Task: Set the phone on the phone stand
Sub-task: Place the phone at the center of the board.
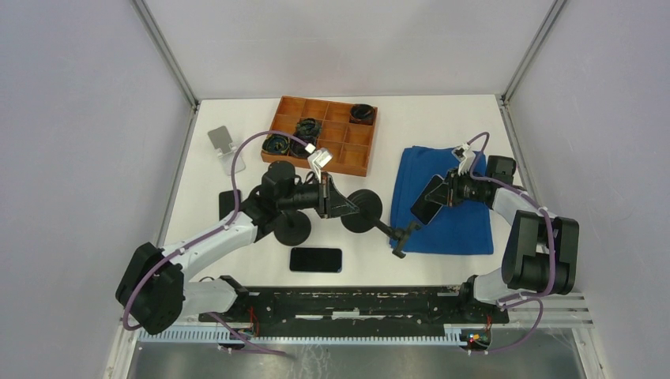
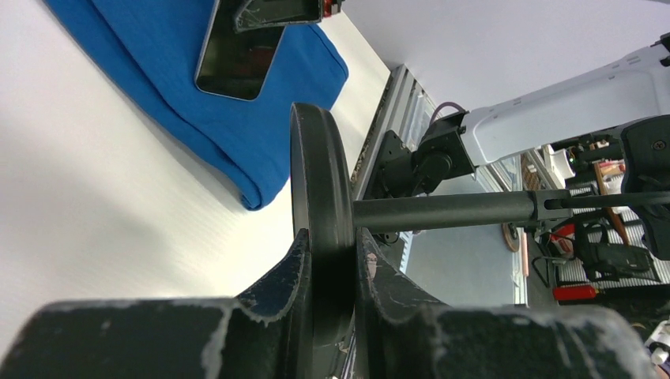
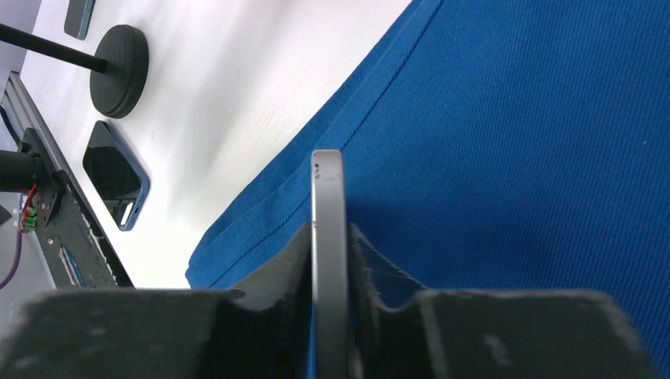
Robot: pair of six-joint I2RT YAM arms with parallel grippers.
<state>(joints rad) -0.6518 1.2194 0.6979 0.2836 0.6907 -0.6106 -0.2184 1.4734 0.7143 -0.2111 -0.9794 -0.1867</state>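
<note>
While the left gripper (image 1: 351,209) is clamped on the edge of the phone stand (image 1: 365,212), the stand's round black base hangs over the middle of the table (image 1: 442,118), and its thin pole (image 1: 387,227) runs off toward the right arm and ends in a small clamp head (image 1: 400,242). In the left wrist view the two fingers (image 2: 276,276) pinch the base from both faces, with the base edge-on between them; the base hangs well clear of the table.

The right gripper (image 1: 442,196) has the phone (image 1: 427,202) edge-on between its fingers, one at each flat face. The phone hangs tilted over the left part of a blue cloth (image 1: 466,225), to the right of the stand and apart from it.

Near the front edge a second phone (image 1: 316,259) lies flat with its dark screen up. A third phone (image 1: 228,204) lies partly under the left arm. Another black disc (image 1: 292,227) sits beside that arm. At the back stand a wooden tray (image 1: 348,167), holding dark coiled items in some compartments, and a small silver stand (image 1: 221,140) to its left.
</note>
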